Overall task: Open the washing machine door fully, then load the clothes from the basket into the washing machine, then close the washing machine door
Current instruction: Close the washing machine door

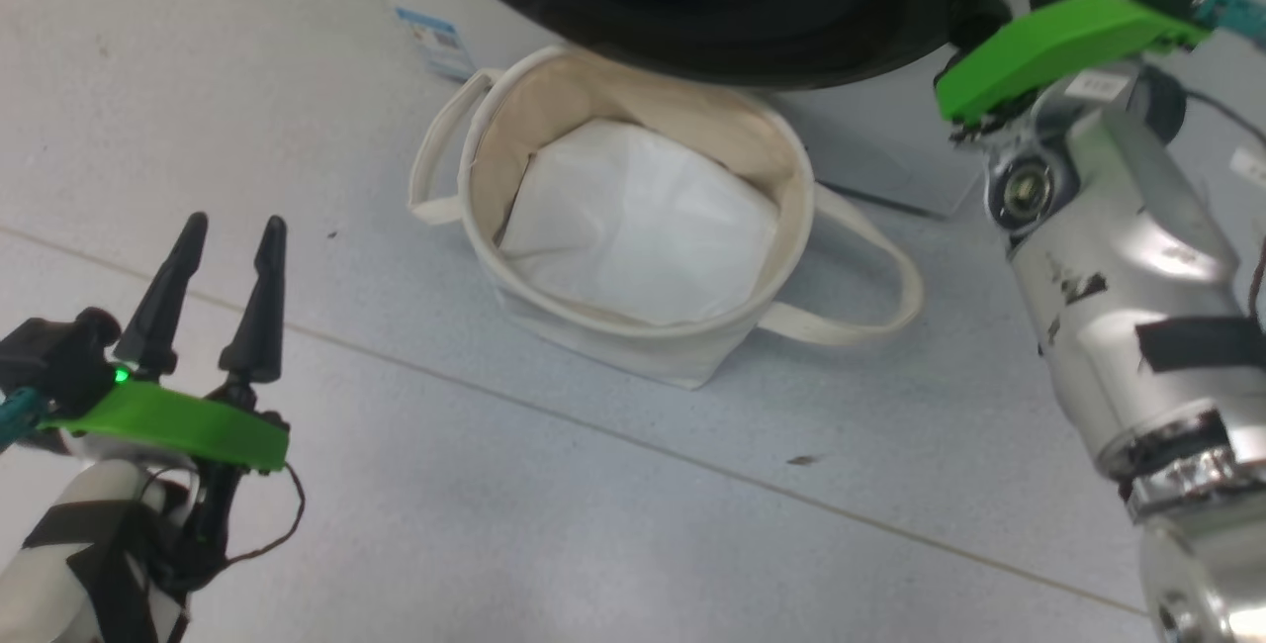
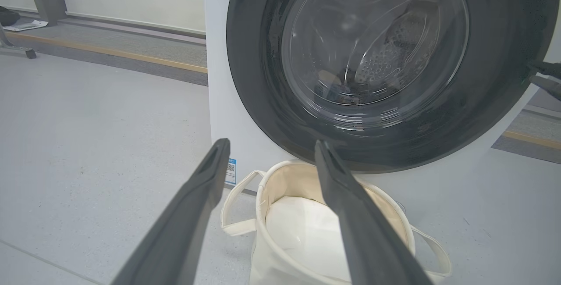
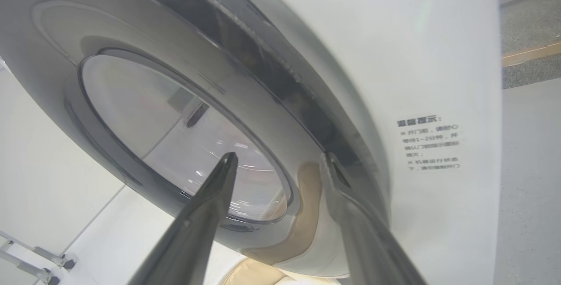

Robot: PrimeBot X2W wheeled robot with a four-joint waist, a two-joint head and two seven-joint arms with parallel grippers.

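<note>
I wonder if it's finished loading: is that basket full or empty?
Nearly empty: the basket holds just a plain white pad; nothing printed or beige lies inside.

Wide-spread left claw [image 2: 271, 144], basket [image 2: 263, 250] beneath washing machine door [image 2: 254, 57], white pad [image 2: 298, 228] inside

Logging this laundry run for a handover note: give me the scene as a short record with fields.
Washing machine door: appears shut against the white washing machine
Basket: on the floor below the door, holding a white pad
Left end effector: open, empty, left of the basket
Right end effector: open, fingers straddling the door's black rim
</note>
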